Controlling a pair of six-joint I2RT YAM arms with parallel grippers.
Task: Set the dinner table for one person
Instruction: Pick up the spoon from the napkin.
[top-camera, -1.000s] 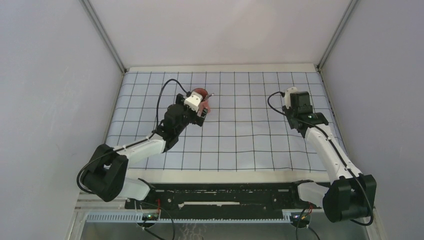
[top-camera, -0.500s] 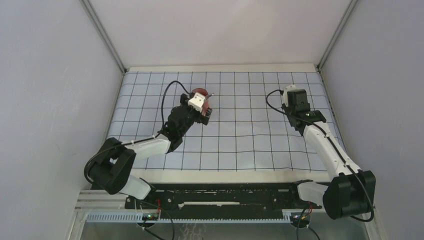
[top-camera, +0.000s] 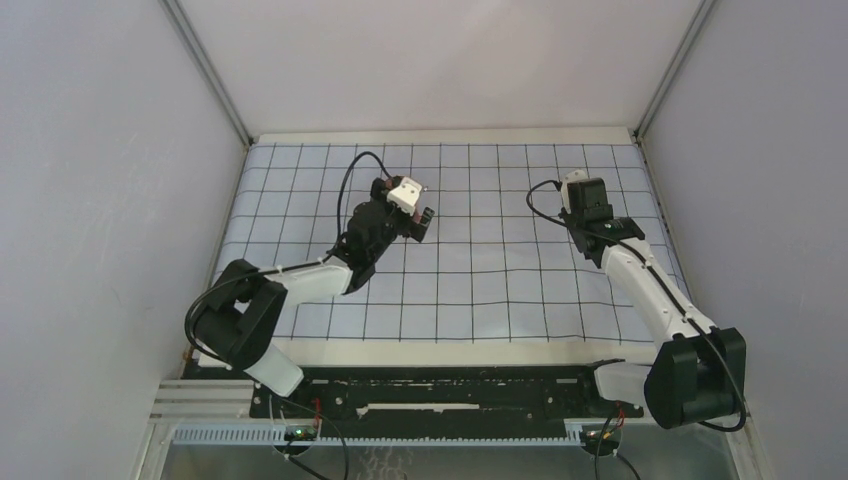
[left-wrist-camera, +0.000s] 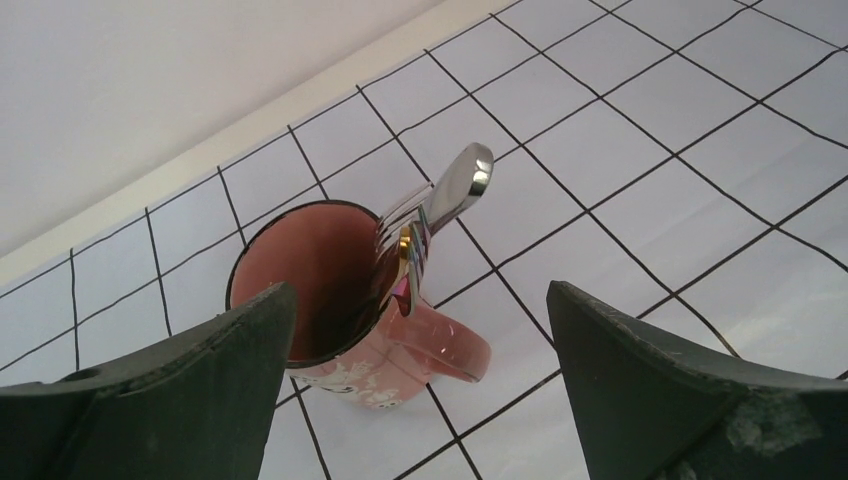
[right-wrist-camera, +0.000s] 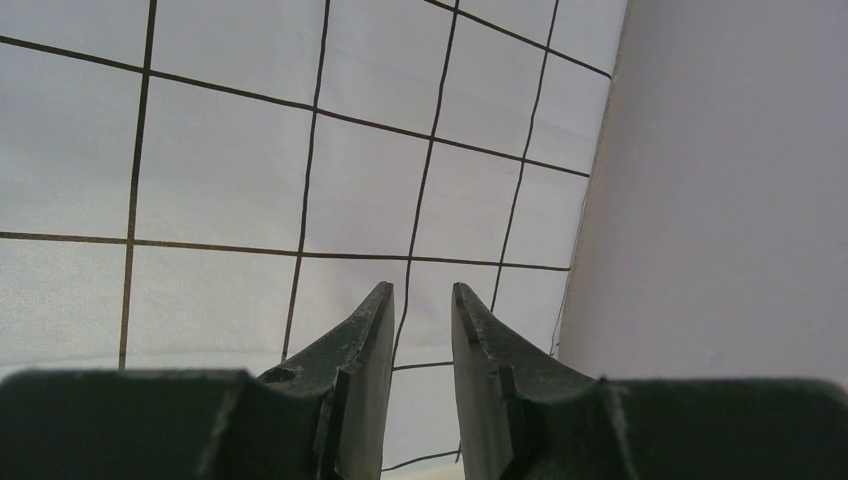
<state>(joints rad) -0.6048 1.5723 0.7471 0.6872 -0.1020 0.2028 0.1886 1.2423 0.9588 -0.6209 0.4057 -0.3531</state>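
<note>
Left gripper (left-wrist-camera: 420, 295) hangs spread wide and empty at 11 o'clock on the cloth. Right gripper (right-wrist-camera: 420, 292), fingers barely parted and holding nothing, hovers at 2 o'clock near the side wall. Beneath everything lies the smooth cream dinner table (top-camera: 450, 350), its edges showing around a pale-blue, black-gridded cloth (top-camera: 480, 270). Between the left fingers stands a glossy pink mug (left-wrist-camera: 300, 270), with shiny metal cutlery (left-wrist-camera: 455, 185) poking up from it.

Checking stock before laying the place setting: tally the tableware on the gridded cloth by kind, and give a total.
Mug: 1, pink
Fork: 1, standing tines-up in the mug
Round-ended silver piece: 1, also in the mug
Total: 3. An iridescent stem between them may be a further piece or part of one; cannot tell.
</note>
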